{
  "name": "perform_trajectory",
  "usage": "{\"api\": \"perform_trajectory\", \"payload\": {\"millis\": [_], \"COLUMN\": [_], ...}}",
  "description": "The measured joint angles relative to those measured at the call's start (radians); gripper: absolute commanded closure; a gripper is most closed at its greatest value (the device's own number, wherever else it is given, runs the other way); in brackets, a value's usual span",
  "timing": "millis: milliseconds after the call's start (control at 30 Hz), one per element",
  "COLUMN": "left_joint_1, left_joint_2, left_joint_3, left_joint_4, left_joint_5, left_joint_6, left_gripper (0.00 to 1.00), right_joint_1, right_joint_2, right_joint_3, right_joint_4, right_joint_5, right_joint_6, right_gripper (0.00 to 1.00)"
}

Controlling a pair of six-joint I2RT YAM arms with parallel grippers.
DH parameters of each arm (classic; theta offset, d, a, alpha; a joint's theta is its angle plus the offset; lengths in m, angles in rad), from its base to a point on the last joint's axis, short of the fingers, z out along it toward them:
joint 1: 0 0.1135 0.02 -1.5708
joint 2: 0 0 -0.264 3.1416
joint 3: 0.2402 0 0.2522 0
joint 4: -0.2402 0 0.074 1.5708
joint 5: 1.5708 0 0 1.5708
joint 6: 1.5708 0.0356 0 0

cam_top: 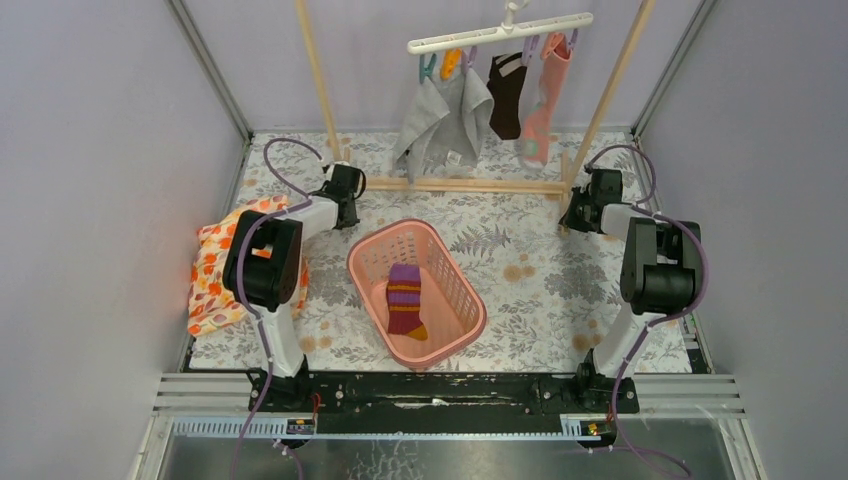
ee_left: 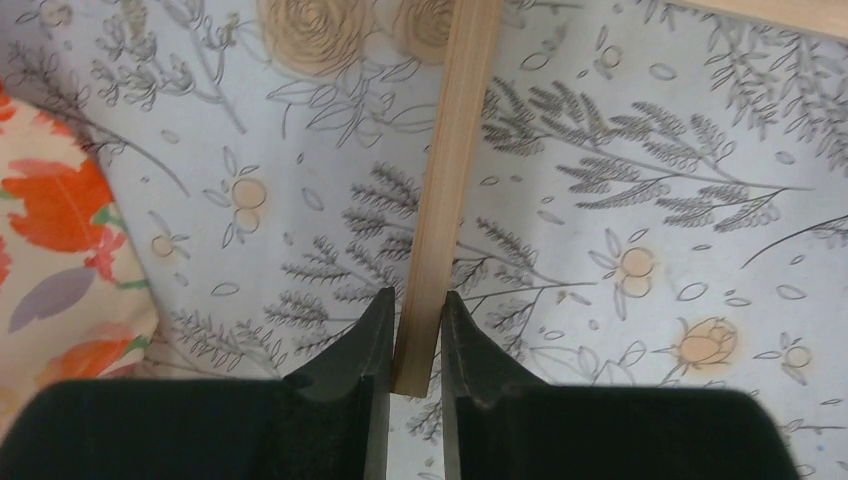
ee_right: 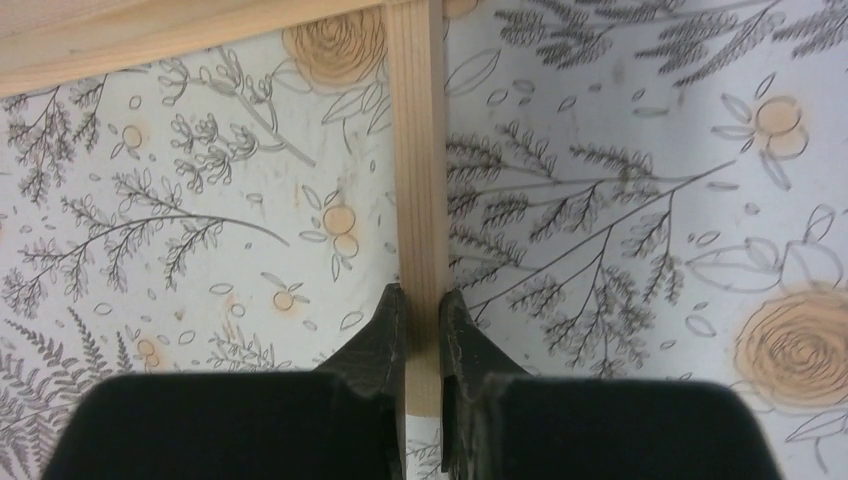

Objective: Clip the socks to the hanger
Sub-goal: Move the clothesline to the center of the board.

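Floral cloth covers the counter (cam_top: 520,270), with the wooden rack (cam_top: 470,185) standing at its far side. Your left tool (ee_left: 416,300) is pinched on one foot of that rack, and your right tool (ee_right: 422,295) is pinched on the other. Neither one holds the sock (cam_top: 405,298). It lies in the pink basket (cam_top: 470,300) between the arms, back toward the bases from both tools. Its long axis runs near to far, with the cuff toward the rack and the orange toe toward you. The left tool looks the nearer one. The hanger (cam_top: 500,33) hangs high on the rack, beyond the basket.
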Motion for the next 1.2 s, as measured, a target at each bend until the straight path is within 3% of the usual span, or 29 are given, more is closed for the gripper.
{"api": "perform_trajectory", "payload": {"millis": [567, 633, 767, 800, 833, 867, 967, 1200], "left_joint_1": [-0.003, -0.005, -0.009, -0.009, -0.009, -0.009, -0.010, -0.023], "left_joint_2": [-0.209, -0.230, -0.256, -0.257, -0.259, -0.259, -0.259, -0.261], "left_joint_3": [-0.244, -0.267, -0.286, -0.286, -0.286, -0.286, -0.286, -0.281], "left_joint_4": [-0.003, -0.003, -0.004, -0.003, -0.004, -0.004, -0.003, 0.002], "left_joint_5": [-0.066, -0.074, -0.097, -0.103, -0.113, -0.126, -0.171, -0.205], "left_joint_6": [-0.042, -0.048, -0.060, -0.061, -0.066, -0.072, -0.114, -0.172], "left_gripper": [0.98, 0.89, 0.74, 0.60, 0.55, 0.43, 0.25, 0.09], "right_joint_1": [0.035, 0.037, 0.041, 0.042, 0.044, 0.044, 0.050, 0.091], "right_joint_2": [-0.130, -0.143, -0.158, -0.161, -0.164, -0.167, -0.179, -0.191], "right_joint_3": [-0.201, -0.222, -0.241, -0.244, -0.247, -0.250, -0.261, -0.267], "right_joint_4": [0.114, 0.130, 0.138, 0.137, 0.138, 0.136, 0.125, 0.105], "right_joint_5": [-0.039, -0.045, -0.047, -0.047, -0.046, -0.046, -0.066, -0.154], "right_joint_6": [0.065, 0.073, 0.081, 0.084, 0.087, 0.092, 0.129, 0.198], "right_gripper": [1.00, 1.00, 0.87, 0.83, 0.78, 0.72, 0.58, 0.51]}}
